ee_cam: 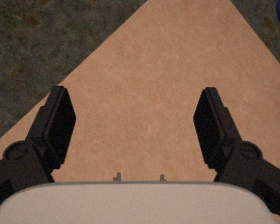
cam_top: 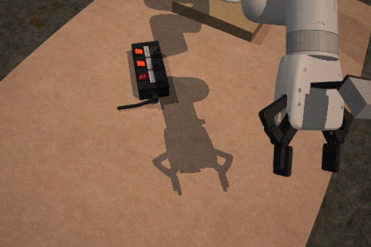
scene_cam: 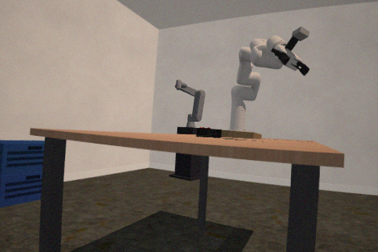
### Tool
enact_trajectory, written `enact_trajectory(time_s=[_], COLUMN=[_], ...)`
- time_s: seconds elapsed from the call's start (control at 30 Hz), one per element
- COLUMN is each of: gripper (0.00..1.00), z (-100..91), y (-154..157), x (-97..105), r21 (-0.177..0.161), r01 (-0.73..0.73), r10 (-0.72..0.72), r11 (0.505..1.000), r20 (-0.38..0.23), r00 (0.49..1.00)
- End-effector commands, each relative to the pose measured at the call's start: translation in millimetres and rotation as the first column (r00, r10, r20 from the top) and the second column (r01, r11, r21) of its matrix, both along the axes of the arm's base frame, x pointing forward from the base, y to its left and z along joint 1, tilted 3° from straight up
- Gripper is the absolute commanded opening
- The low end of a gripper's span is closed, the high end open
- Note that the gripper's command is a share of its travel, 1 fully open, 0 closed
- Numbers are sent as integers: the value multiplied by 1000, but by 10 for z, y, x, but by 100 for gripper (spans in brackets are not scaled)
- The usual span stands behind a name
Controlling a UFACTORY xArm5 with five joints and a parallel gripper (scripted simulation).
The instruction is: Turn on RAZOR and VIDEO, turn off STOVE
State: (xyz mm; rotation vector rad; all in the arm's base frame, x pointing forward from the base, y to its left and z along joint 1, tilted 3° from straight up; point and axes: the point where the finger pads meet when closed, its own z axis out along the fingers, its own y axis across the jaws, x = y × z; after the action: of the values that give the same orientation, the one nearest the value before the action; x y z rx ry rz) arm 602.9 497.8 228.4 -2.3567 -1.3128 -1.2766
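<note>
A black power strip [cam_top: 149,70] [scene_cam: 208,132] lies flat on the wooden table [cam_top: 77,153], the right way up, with a short black cable [cam_top: 136,105] at its near end. It has three rocker switches in a row with white labels beside them. The two far switches [cam_top: 138,51] [cam_top: 141,63] glow bright orange-red. The near switch [cam_top: 142,76] is dark red. The labels are too small to read. My gripper [cam_top: 306,160] [scene_cam: 292,61] [ee_cam: 135,102] is open and empty, high above the table's right side, well away from the strip. The wrist view shows only bare table between the fingers.
The arm's base stands on a wooden plinth [cam_top: 227,15] at the back of the table. A second small arm [scene_cam: 194,103] stands behind the table. A blue crate [scene_cam: 17,172] sits on the floor at the left.
</note>
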Motion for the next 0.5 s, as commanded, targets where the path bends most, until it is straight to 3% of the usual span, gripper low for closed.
enact_trajectory(time_s=[0.0, 0.03, 0.07, 0.1, 0.17, 0.2, 0.27, 0.3, 0.33, 0.37, 0.43, 0.47], gripper=[100, 100, 100, 100, 100, 100, 100, 100, 100, 100, 100, 100], z=[-220, -331, -331, -444, -444, -558, -558, -671, -671, -782, -782, -889], y=[-196, -309, -309, -431, -431, -562, -562, -702, -702, -850, -850, -1006], x=[158, 205, 205, 246, 246, 281, 281, 309, 309, 327, 327, 337], r21=[-162, -225, -225, -288, -288, -347, -347, -402, -402, -451, -451, -493], r01=[-72, -107, -107, -147, -147, -191, -191, -241, -241, -294, -294, -352], r10=[69, 100, 100, 133, 133, 168, 168, 204, 204, 242, 242, 279], r11=[984, 968, 968, 946, 946, 918, 918, 883, 883, 842, 842, 796], r20=[-26, -44, -44, -67, -67, -96, -96, -131, -131, -172, -172, -218], r00=[997, 994, 994, 989, 989, 981, 981, 970, 970, 955, 955, 935])
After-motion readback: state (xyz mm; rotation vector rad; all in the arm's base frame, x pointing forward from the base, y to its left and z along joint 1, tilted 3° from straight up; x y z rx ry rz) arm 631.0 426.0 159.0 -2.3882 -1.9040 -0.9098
